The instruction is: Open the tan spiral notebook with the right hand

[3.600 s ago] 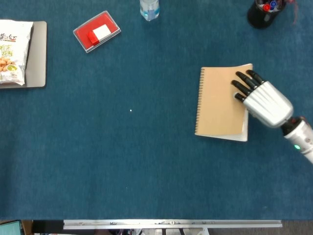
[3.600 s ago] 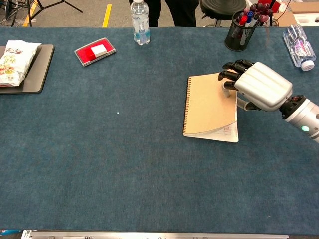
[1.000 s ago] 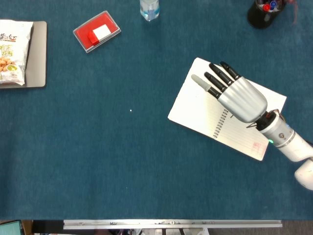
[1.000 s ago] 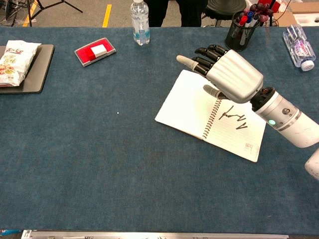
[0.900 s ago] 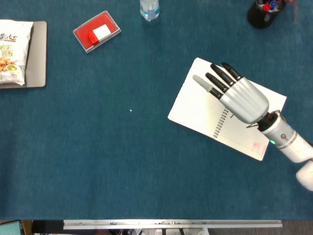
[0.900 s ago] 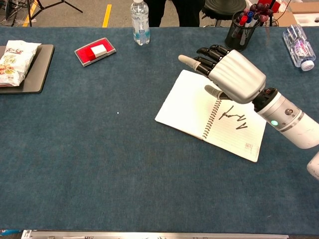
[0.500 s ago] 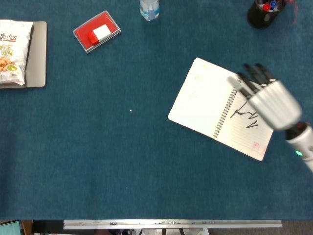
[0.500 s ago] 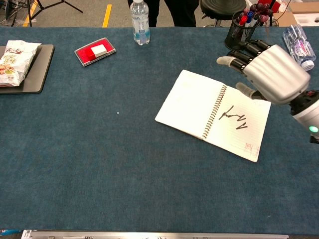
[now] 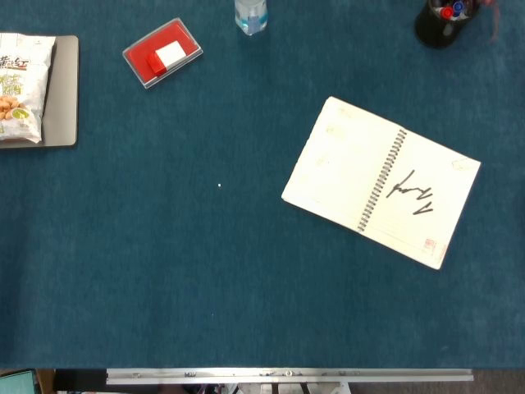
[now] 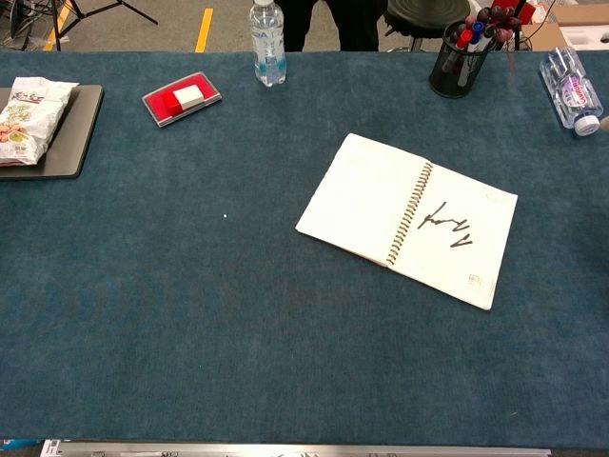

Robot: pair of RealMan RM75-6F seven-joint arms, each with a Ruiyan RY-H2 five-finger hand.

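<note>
The spiral notebook lies open and flat on the blue table, turned at an angle right of centre. Both white pages face up, with the spiral binding running between them. A black scribble marks the right page, and a small red stamp sits near that page's lower corner. The tan cover is hidden underneath. Neither hand shows in the head view or the chest view, and nothing touches the notebook.
A red box and a water bottle stand at the back. A black pen holder is at the back right, with a lying bottle beside it. A snack bag rests on a dark tray at far left.
The right hand has lifted off the opened notebook and drawn away to the right, out of both views. The notebook stays open where it lay.
</note>
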